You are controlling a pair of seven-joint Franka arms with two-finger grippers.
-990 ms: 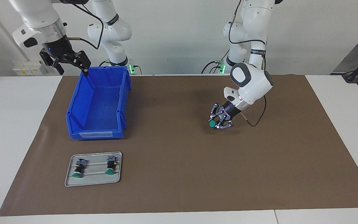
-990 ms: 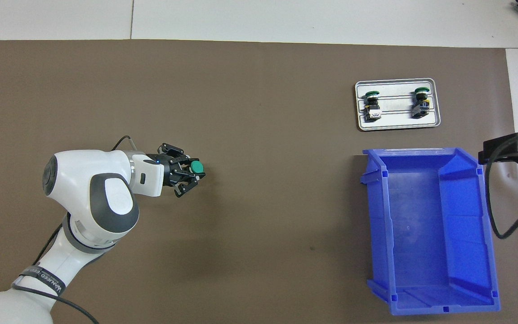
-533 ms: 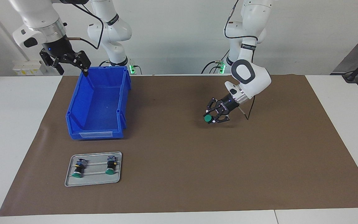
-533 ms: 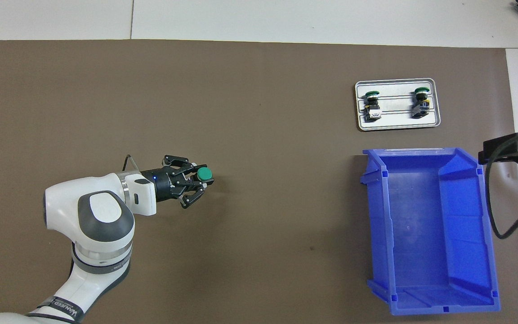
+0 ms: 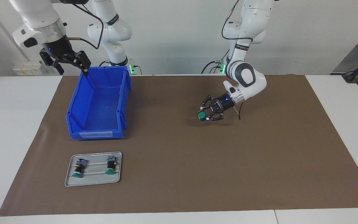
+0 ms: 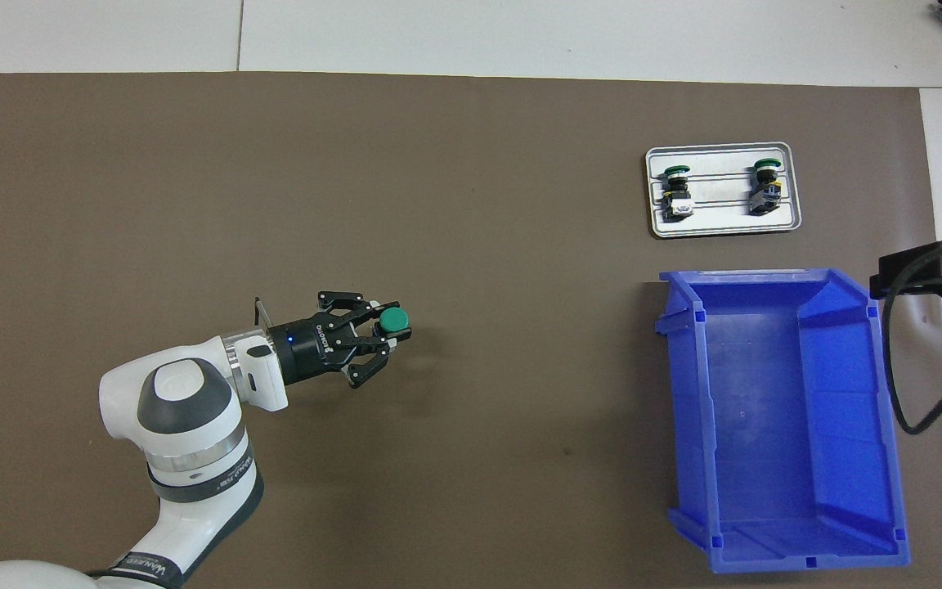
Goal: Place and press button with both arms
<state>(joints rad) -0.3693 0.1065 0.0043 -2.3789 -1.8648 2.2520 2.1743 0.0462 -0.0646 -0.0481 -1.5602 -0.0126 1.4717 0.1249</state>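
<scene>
- The left gripper (image 5: 204, 117) is low over the middle of the brown mat (image 5: 179, 186) on the desk (image 5: 11, 124), somewhat toward the left arm's end.
- Its fingers are partly closed around the button (image 5: 201, 116), with the green cap pointing up. I cannot tell if the button touches the mat.
- The right gripper (image 5: 70, 63) waits in the air, fingers spread wide and holding nothing, above the corner of the blue bin (image 5: 96, 105) that is farthest from the robots.
- A grey tray (image 5: 93, 169) lies near the desk edge farthest from the robots, at the right arm's end, with two other buttons (image 5: 79, 168) lying on it.
</scene>
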